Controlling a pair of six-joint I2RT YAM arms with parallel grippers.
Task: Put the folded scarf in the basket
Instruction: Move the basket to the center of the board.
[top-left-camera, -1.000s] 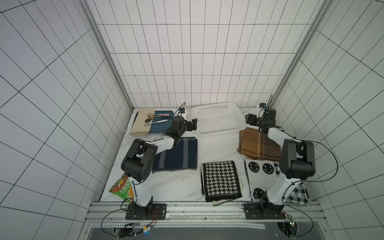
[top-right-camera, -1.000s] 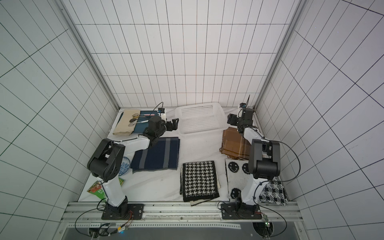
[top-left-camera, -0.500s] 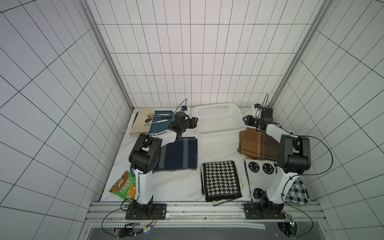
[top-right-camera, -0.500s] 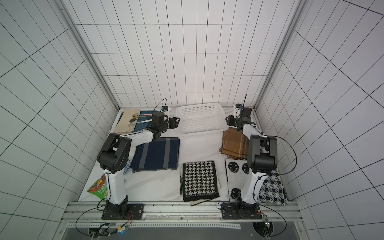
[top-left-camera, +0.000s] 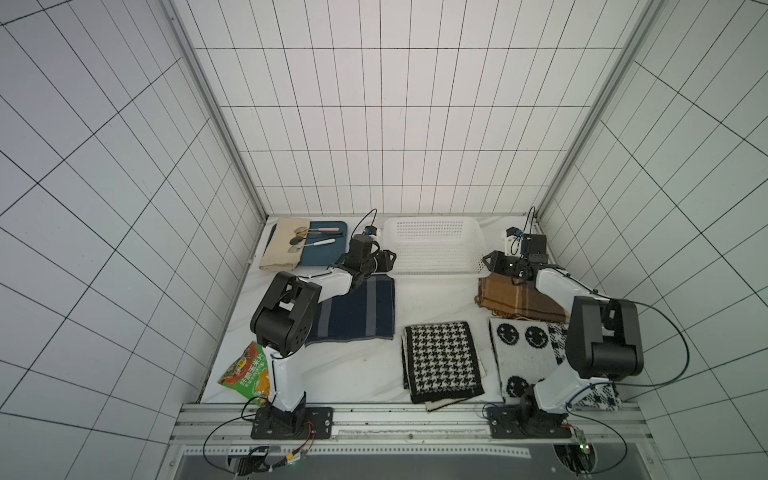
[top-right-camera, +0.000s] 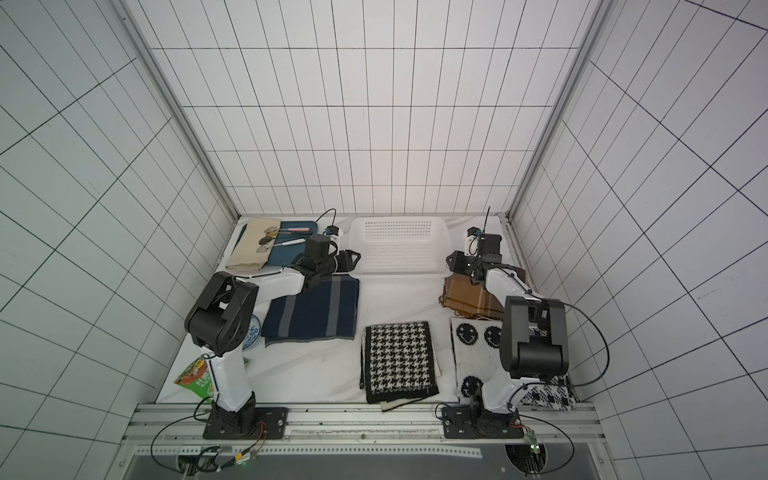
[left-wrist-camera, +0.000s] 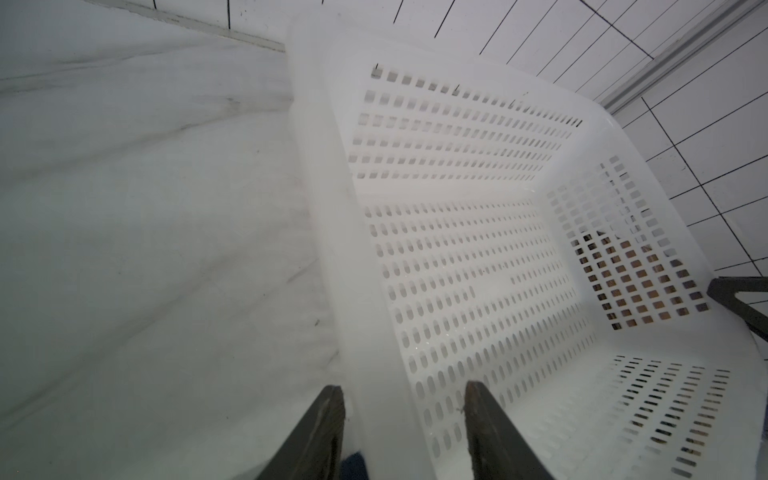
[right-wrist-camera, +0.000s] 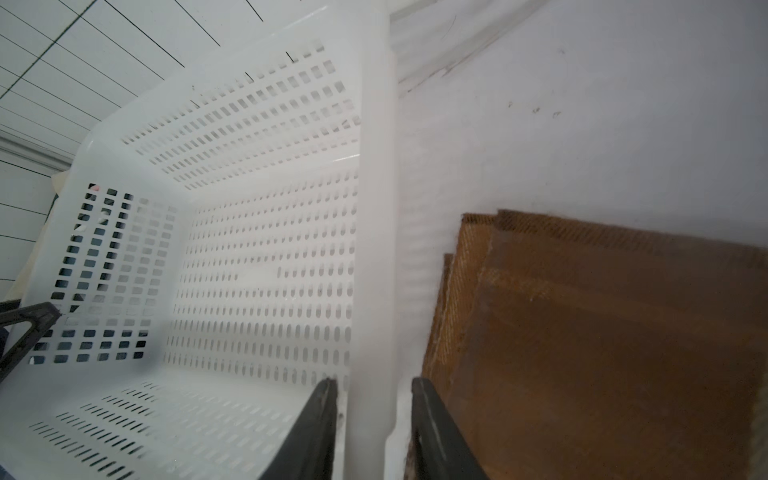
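Lying on the desk (top-left-camera: 353, 374) outside the one white basket (top-left-camera: 436, 274) are four folded scarves: navy (top-left-camera: 361, 307), brown (top-left-camera: 511, 299), houndstooth (top-left-camera: 442, 357), smiley (top-left-camera: 523, 353). The right gripper (right-wrist-camera: 374, 384) is straddling its rim; the left gripper (left-wrist-camera: 405, 388) is straddling the opposite rim, contact unclear.

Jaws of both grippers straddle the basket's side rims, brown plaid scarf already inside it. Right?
Wrong on the scarf. The brown plaid scarf lies on the table beside the basket, outside it; the right wrist view shows this, and the basket is empty. Jaws of the left gripper and right gripper do straddle its side rims.
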